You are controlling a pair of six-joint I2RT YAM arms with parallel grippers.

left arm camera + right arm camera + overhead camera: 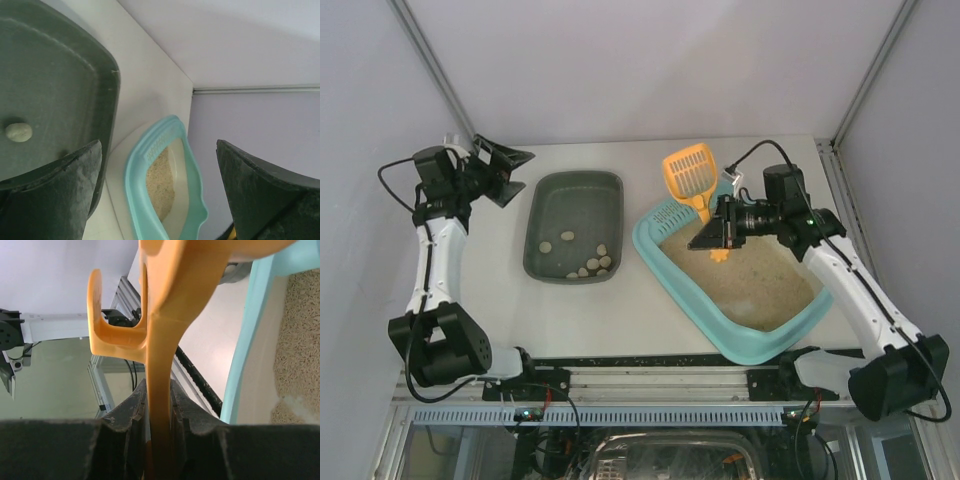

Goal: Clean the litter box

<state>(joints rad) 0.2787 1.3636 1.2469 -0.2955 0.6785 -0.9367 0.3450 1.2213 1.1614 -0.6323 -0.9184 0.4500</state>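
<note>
Over litter box (pixel 685 290) rim, orange scoop (pixel 690 172)

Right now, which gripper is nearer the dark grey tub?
Left. The left gripper hangs open beside the tub's far left corner; the right gripper, gripping the scoop, is over the litter box.

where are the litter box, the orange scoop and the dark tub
litter box (pixel 698 302), top external view, near left rim
orange scoop (pixel 689 170), top external view, slotted head
dark tub (pixel 580 205), top external view, bare floor
</note>
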